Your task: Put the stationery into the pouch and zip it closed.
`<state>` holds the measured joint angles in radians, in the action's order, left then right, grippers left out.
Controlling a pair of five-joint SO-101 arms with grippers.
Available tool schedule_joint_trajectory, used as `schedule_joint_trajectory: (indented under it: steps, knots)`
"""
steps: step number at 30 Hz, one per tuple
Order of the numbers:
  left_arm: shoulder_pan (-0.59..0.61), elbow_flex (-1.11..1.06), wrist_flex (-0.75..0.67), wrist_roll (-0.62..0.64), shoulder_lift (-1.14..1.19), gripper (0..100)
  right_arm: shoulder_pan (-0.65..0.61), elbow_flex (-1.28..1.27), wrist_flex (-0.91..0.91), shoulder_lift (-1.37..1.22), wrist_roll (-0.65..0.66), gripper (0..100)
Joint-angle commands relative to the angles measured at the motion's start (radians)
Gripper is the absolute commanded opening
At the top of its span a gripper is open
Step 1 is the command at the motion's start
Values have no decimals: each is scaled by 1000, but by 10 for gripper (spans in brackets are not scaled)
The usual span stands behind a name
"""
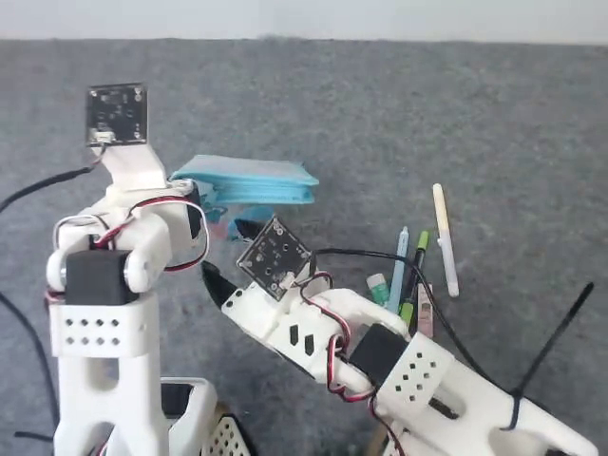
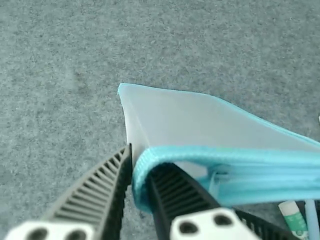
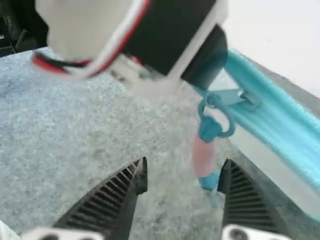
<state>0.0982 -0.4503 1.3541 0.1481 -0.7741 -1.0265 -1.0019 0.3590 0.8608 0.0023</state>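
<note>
The jaws of the left arm (image 2: 136, 167) are pinching one end of the see-through plastic pouch with the light blue zip edge (image 2: 200, 120), holding it tight at the blue rim. The pouch is sticking out away from those jaws, so its long side, and the zip along it, is running straight off from the pinched end. The jaws of the right arm (image 3: 182, 175) are standing part open with nothing in them. The light blue ring-shaped zip pull with its soft pink tag (image 3: 205, 132) is hanging just in front of them, in line with the gap but closer to one jaw, and touching neither. It is dangling near the end that the left arm is holding, so the right arm is the one placed to take it. To grab it, the right jaws are probably needing to go forward a little and squeeze. The bunch of thin pens and markers (image 1: 416, 271) is lying on the grey fuzzy desk (image 1: 475, 114), well apart from the pouch and not inside it. It is hard to tell if the zip is open or shut right now.
</note>
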Motion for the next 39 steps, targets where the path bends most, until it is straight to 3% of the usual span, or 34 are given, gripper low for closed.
schedule_joint_trajectory:
  steps: [1, 11, 35, 39]
  knots:
    - [-6, 67, -34, -21, -12, 12, 7, 23, -42, 42, 6, 236]
    - [-91, 234, 48, -112, -3, 12, 18, 25, -47, 54, 5, 236]
    - [-94, 305, 115, -114, -3, 10, -4, 40, -94, 81, 6, 234]
    - [-94, 303, 143, -114, -3, 10, -8, 41, -94, 82, 6, 196]
